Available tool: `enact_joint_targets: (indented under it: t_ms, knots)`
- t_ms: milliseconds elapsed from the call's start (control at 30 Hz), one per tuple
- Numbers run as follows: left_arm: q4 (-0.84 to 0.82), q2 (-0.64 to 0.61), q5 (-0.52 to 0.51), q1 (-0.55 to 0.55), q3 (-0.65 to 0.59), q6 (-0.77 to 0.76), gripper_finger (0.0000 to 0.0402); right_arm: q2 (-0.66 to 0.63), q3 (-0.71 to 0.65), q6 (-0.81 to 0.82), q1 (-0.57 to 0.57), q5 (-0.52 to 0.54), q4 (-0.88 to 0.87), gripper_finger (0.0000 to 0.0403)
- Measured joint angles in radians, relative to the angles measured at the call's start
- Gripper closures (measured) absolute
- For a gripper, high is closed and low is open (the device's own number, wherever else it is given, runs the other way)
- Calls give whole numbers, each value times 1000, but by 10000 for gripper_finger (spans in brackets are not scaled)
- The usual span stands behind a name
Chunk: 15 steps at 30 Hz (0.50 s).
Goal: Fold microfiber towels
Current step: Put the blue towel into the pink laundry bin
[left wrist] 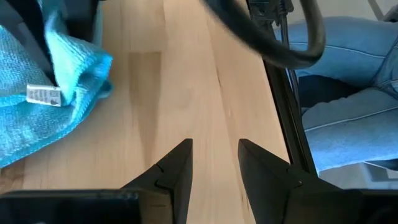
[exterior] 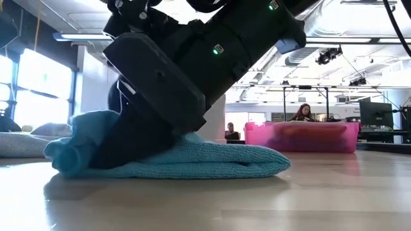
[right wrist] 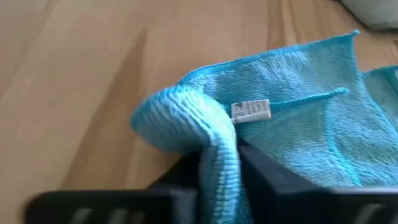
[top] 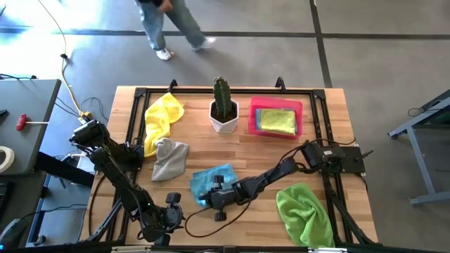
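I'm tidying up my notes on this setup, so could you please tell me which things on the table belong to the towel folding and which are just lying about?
Part of the job:
blue towel, pinched in the right gripper
yellow towel
grey towel
green towel
folded towel in the pink tray
left gripper, open, waiting near the table's front edge

Just lying about:
cactus in a white pot
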Motion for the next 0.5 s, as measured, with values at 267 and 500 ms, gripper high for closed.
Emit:
enact_joint_targets:
  t_ms: [267,500]
  knots:
    - [0,0,1,0,0,0,282,-39,-6,55,-8,-81,-42,383]
    - [0,0,25,0,0,0,282,-204,-7,116,-29,-142,-232,397]
